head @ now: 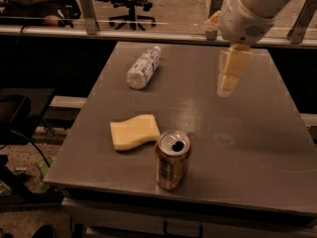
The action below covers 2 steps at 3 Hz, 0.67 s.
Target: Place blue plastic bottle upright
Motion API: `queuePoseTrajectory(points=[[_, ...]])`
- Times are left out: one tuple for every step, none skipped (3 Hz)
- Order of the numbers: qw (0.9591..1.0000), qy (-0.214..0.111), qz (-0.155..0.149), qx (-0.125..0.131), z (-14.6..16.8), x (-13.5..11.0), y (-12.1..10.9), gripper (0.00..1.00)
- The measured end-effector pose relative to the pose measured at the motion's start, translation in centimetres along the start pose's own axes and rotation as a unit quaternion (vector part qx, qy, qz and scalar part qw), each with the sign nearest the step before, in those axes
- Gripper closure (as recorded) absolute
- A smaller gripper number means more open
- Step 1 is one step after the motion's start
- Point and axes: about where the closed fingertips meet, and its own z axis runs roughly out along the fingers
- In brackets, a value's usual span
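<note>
The blue plastic bottle [142, 67] is a small clear bottle with a white cap and a pale label. It lies on its side at the far left of the grey table [247, 128], with its cap pointing toward the back. My gripper [229, 78] hangs down from the white arm above the far right part of the table. It is well to the right of the bottle and holds nothing that I can see.
An open brown drink can [172, 160] stands upright near the front edge. A yellow sponge [133, 132] lies flat just left of it. Office chairs [133, 4] and a rail stand behind the table; a dark stand is at the left.
</note>
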Motion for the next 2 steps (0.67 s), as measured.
queuePoseTrajectory(points=[[0.9965, -0.013, -0.083, -0.003, 1.8, -1.4, -3.3, 0.0], [0.9869, -0.012, -0.16, -0.017, 4.0, -2.5, -5.9, 0.0]])
